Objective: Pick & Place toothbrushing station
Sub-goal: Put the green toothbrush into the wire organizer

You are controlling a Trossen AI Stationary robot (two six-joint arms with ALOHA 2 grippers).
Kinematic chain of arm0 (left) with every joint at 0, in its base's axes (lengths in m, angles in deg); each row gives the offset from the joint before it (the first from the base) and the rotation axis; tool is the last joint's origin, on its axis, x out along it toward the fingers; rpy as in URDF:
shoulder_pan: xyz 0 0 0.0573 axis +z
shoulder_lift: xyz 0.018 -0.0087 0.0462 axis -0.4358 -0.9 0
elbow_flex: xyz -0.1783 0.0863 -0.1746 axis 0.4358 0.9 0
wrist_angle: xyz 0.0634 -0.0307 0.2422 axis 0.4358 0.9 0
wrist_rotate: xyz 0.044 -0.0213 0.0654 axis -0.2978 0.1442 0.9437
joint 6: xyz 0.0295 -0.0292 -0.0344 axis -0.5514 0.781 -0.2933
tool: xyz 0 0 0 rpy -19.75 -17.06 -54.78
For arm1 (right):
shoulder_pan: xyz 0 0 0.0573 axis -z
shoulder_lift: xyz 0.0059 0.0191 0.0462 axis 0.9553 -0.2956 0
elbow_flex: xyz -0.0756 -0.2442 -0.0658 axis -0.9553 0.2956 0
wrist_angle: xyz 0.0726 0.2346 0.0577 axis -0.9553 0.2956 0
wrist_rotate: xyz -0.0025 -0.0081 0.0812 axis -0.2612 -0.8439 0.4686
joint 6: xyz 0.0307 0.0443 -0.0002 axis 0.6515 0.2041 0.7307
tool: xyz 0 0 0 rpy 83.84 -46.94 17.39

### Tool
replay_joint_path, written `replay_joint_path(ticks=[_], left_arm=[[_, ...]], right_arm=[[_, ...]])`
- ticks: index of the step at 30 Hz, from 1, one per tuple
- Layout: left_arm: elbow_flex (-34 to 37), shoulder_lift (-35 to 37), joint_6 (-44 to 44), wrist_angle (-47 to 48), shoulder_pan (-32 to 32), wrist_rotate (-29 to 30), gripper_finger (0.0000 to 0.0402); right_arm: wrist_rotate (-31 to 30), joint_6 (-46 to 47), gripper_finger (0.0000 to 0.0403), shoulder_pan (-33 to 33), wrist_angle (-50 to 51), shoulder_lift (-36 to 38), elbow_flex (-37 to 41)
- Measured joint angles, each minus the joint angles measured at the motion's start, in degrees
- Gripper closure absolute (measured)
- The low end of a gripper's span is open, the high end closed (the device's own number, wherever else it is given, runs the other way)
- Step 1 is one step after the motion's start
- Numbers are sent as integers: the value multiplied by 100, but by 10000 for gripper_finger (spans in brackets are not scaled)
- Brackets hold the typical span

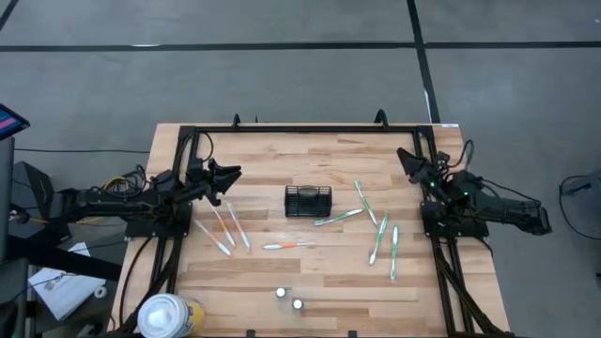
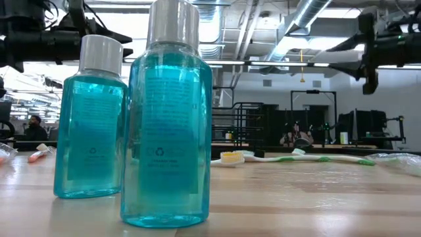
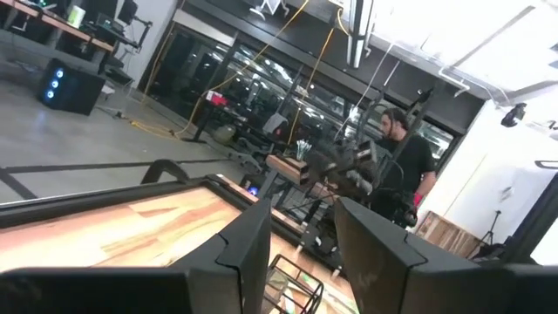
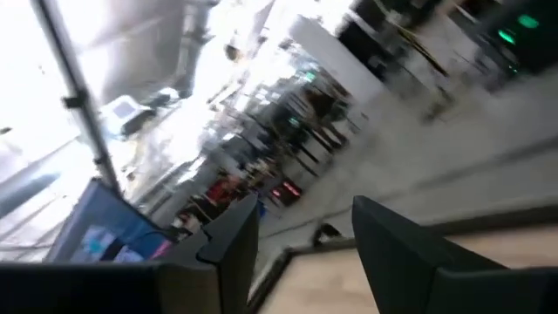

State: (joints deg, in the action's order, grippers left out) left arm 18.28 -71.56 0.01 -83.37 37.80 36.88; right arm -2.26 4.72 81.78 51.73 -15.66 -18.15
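On the wooden surface (image 1: 310, 272), seen from above, the small black wire-mesh holder (image 1: 308, 200) stands near the middle, toward the far edge, with nothing in it that can be made out. The toothbrushes lie loose around it. Three (image 1: 226, 228) are fanned out to the left of the holder, close together, with orange and white ends. One with an orange-pink part (image 1: 288, 245) lies flat just in front of the holder. A green one (image 1: 338, 218) lies at a slant with its tip close to the holder's right front corner, and three more green ones (image 1: 382, 235) are scattered farther right.

The left gripper (image 1: 228, 176) is raised at the left side of the surface, pointing toward the holder; its wrist view shows the two dark fingers (image 3: 248, 249) spread apart with nothing between them and the holder's wire rim (image 3: 292, 283) just beyond. The right gripper (image 1: 409, 160) is at the far right corner, well apart from every toothbrush; its fingers (image 4: 231, 240) stand apart and hold nothing.

Two blue liquid bottles with white caps (image 2: 168, 118) stand at the near edge, and a large white-and-yellow round container (image 1: 167, 314) sits at the near left corner. A person (image 3: 405, 161) stands in the room beyond
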Motion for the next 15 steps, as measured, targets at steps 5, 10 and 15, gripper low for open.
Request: replay_joint_path(ticks=[5,10,15], left_arm=[[-120,-7,410,-85,0,-237,275],[-915,0,230,-174,0,-413,275],[-1577,-25,-331,-174,0,-521,275]], right_arm=[[264,744,227,102,-293,1,0],[409,1458,227,133,-830,-55,-7],[385,1803,227,118,-854,-116,-11]])
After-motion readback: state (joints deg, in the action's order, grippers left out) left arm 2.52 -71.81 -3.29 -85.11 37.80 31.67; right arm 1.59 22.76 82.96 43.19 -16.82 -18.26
